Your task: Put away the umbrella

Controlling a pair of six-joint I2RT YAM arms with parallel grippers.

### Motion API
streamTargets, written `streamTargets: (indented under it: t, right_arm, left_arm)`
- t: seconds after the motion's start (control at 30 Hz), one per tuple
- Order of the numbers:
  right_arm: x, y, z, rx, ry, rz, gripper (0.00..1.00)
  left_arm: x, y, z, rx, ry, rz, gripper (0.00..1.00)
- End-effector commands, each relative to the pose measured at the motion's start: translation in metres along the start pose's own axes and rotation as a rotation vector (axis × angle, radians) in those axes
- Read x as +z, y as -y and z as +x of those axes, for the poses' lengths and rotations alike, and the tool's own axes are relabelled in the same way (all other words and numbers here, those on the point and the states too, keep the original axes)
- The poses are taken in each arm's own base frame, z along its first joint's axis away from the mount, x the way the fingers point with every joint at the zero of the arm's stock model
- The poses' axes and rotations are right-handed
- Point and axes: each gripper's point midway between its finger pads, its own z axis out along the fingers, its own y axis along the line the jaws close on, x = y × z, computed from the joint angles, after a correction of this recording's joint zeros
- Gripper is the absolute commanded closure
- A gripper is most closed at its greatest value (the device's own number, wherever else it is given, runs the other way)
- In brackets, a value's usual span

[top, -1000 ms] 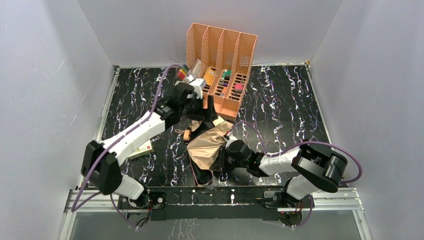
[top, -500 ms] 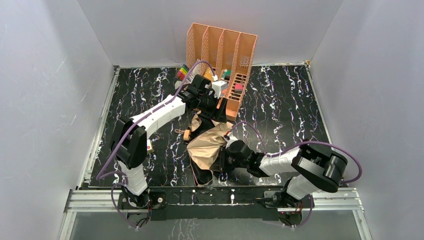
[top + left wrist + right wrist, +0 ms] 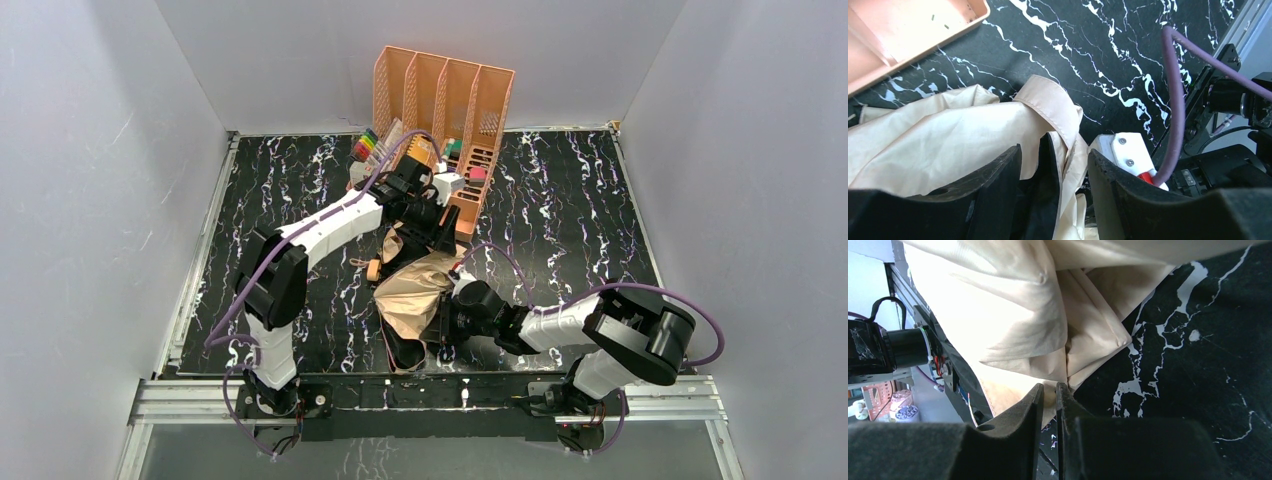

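Two-handedly bracketing the tan-and-black folding umbrella (image 3: 415, 290) lying end-on just before the peach plastic file organizer (image 3: 440, 90): straddling a black fold at the organizer end with the left gripper (image 3: 1054, 152), jaws parted, clamping tan canopy at the farther end with the right gripper (image 3: 1048, 388).

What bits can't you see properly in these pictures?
- The umbrella: in the top view, the left arm and right arm cover parts of it. Both wrist views cut it off at their edges.
- Things inside the file organizer: top view, too small to name.
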Motion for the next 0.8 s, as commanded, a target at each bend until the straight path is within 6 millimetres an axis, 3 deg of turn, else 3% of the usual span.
streamTargets:
  t: [0.0,0.17,0.33,0.43,0.6,0.77]
  right_arm:
    - [-0.004,0.034,0.016,-0.012,-0.037,0.117,0.76]
    - [-0.004,0.034,0.017,-0.01,-0.04,0.119,0.76]
    - [-0.004,0.036,0.017,-0.006,-0.04,0.124,0.76]
    - [-0.004,0.037,0.018,-0.003,-0.041,0.126,0.76]
    - [-0.004,0.037,0.018,-0.004,-0.043,0.129,0.76]
    - [-0.003,0.037,0.018,-0.002,-0.045,0.132,0.76]
  left_arm:
    - [0.0,0.012,0.006,0.011,-0.034,0.048,0.51]
    - [0.0,0.01,0.006,0.012,-0.034,0.033,0.72]
    - [-0.014,0.009,-0.017,0.033,0.047,-0.028,1.0]
    - [-0.031,0.011,-0.034,0.044,0.125,-0.069,1.0]
    - [-0.075,0.02,-0.061,0.033,0.278,-0.121,1.0]
    - [-0.123,0.034,-0.069,0.032,0.396,-0.163,1.0]
